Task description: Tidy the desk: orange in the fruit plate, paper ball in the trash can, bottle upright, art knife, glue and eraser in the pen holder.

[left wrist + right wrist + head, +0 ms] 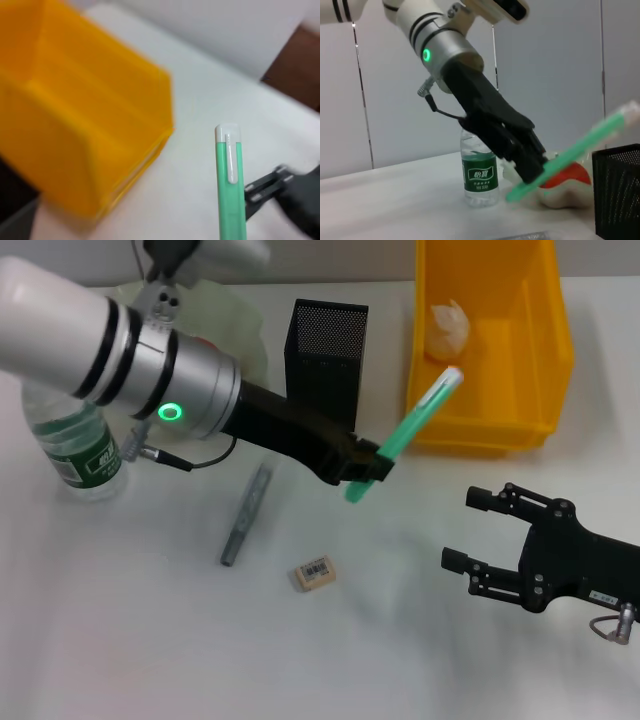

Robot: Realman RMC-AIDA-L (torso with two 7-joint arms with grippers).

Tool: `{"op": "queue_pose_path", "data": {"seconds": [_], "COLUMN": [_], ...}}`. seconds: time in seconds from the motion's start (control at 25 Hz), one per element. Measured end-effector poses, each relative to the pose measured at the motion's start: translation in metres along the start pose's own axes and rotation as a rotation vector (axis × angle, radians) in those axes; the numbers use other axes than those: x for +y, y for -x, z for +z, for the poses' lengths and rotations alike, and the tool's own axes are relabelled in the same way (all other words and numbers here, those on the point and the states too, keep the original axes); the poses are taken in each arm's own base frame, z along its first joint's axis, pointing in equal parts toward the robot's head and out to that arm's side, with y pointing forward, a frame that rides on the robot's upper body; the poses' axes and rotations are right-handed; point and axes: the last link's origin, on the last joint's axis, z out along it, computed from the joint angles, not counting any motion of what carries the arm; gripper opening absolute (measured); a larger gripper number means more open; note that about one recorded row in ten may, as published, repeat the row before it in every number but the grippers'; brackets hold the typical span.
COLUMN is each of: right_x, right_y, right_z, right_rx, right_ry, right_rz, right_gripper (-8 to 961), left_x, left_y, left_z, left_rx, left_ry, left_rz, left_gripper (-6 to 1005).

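My left gripper (365, 472) is shut on the lower end of the glue (415, 425), a green pen-shaped stick with a white cap. It holds the glue tilted in the air between the pen holder (325, 345) and the trash can (480, 430). The paper ball (450, 328) lies inside the trash can. The grey art knife (246, 512) and the eraser (314, 573) lie on the desk. The bottle (80, 445) stands upright at the left. The orange (570, 175) sits in the fruit plate (240, 325). My right gripper (458, 528) hovers open and holds nothing, low at the right.
The left forearm crosses the desk's left half, over the bottle and the front of the fruit plate. The trash can (85, 125) fills the back right. White desk lies bare between the eraser and the right gripper.
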Motion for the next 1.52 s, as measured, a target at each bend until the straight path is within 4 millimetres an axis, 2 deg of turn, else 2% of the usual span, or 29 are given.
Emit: {"op": "queue_pose_path", "data": {"seconds": [0.04, 0.16, 0.36, 0.48, 0.56, 0.6, 0.76, 0.8, 0.88, 1.0, 1.24, 1.44, 1.48, 1.52], "right_x": [0.000, -0.002, -0.003, -0.003, -0.003, -0.004, -0.004, -0.005, -0.005, -0.007, -0.007, -0.008, -0.008, -0.008], "right_y": [0.000, 0.000, 0.000, 0.000, 0.000, 0.001, 0.001, 0.002, 0.002, 0.004, 0.003, 0.003, 0.002, 0.002], "right_z": [0.000, -0.001, -0.002, -0.002, -0.002, -0.002, -0.002, -0.002, -0.002, 0.000, 0.000, 0.001, 0.001, 0.001], "right_rx": [0.000, 0.004, 0.006, 0.008, 0.008, 0.008, 0.008, 0.008, 0.008, 0.007, 0.008, 0.011, 0.013, 0.013], "right_ry": [0.000, -0.005, -0.008, -0.009, -0.009, -0.010, -0.011, -0.010, -0.010, -0.006, -0.007, -0.011, -0.014, -0.016], "right_rz": [0.000, 0.001, 0.001, 0.000, -0.001, -0.001, -0.001, 0.000, -0.001, -0.006, -0.004, -0.001, 0.000, 0.000], "right_gripper": [754, 753, 752, 751, 751, 751, 750, 750, 749, 749, 747, 746, 746, 746], "left_x": [0.000, 0.006, 0.007, 0.004, 0.003, 0.000, -0.002, -0.004, -0.005, -0.006, -0.015, -0.016, -0.026, -0.026], "left_y": [0.000, 0.010, 0.019, 0.030, 0.036, 0.046, 0.056, 0.065, 0.069, 0.068, 0.050, 0.048, 0.038, 0.038], "left_z": [0.000, -0.005, -0.005, -0.002, -0.001, 0.001, 0.003, 0.006, 0.008, 0.014, 0.036, 0.038, 0.044, 0.044], "left_rx": [0.000, 0.217, 0.363, 0.490, 0.550, 0.662, 0.751, 0.842, 0.878, 0.917, 0.916, 0.911, 0.892, 0.892], "left_ry": [0.000, 0.124, 0.170, 0.182, 0.181, 0.155, 0.109, 0.036, -0.007, -0.089, -0.315, -0.341, -0.436, -0.436], "left_rz": [0.000, 0.058, 0.082, 0.073, 0.071, 0.092, 0.104, 0.123, 0.131, 0.157, 0.178, 0.176, 0.123, 0.123], "left_gripper": [188, 188, 188, 188, 188, 188, 188, 188, 188, 189, 189, 189, 189, 189]}}
